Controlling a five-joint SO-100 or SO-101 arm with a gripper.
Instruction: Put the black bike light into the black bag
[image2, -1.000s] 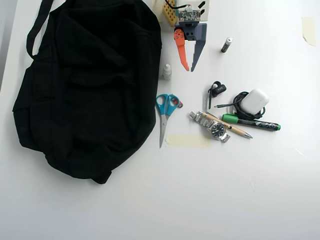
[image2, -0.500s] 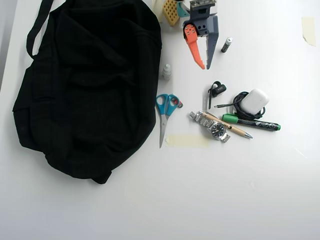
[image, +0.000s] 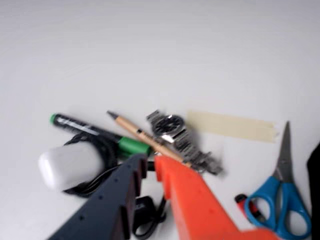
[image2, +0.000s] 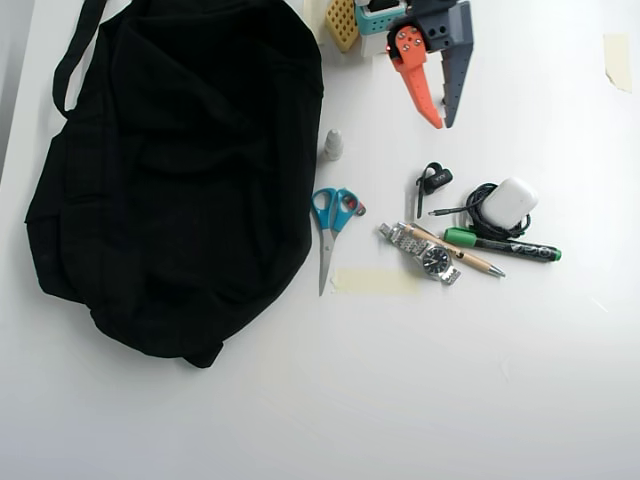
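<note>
Black cloth first: we see the black bag (image2: 170, 170) slumped over the left half of the white table (image2: 420, 380) in the overhead view. Above the clutter hangs the gripper (image2: 443, 124), its orange and grey jaws slightly parted, holding nothing. Below it, the black bike light (image2: 432, 181) lies on the table, between the blue scissors (image2: 331, 222) and the white case (image2: 508, 202).
</note>
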